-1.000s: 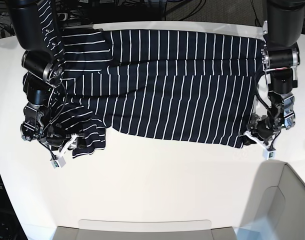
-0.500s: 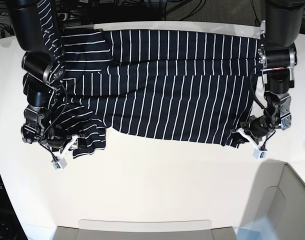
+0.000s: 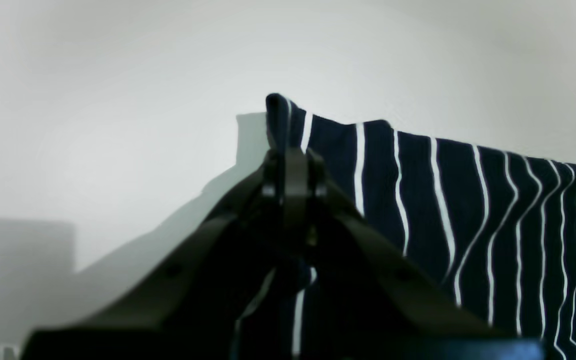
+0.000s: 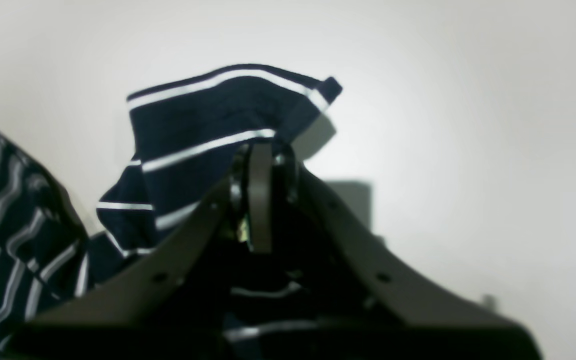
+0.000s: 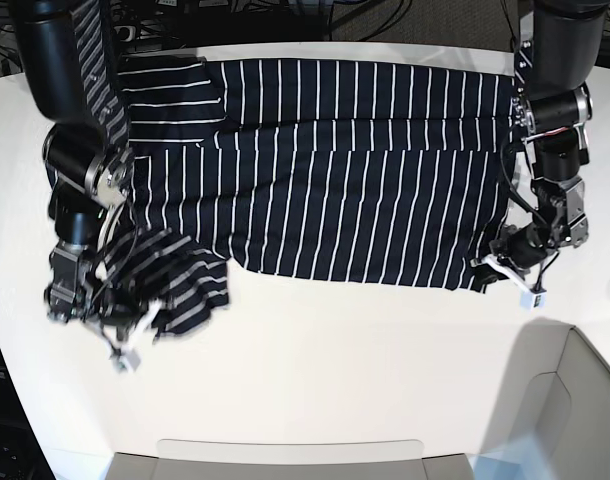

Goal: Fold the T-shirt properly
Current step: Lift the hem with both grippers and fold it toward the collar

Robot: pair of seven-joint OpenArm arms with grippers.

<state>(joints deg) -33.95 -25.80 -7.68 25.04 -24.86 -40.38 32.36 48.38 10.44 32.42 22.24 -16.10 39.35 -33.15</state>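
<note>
The T-shirt [image 5: 345,170], dark navy with thin white stripes, lies spread across the white table [image 5: 315,360]. At the base view's right, my left gripper [image 5: 497,268] is shut on the shirt's near corner; the left wrist view shows the fingers [image 3: 290,155] pinched together on the striped hem [image 3: 468,210]. At the base view's left, my right gripper [image 5: 135,325] is shut on the bunched sleeve. In the right wrist view the sleeve fabric [image 4: 203,125] stands up from the closed gripper [image 4: 263,155].
A grey tray edge [image 5: 290,460] runs along the table's near side. A pale box [image 5: 555,410] sits at the near right corner. Cables and dark equipment lie behind the table's far edge. Both arms stand over the shirt's side edges.
Both grippers have shut on the fabric. The right gripper has pulled the sleeve toward the near side and slightly inward. The left gripper has shifted a little inward on the hem corner.
</note>
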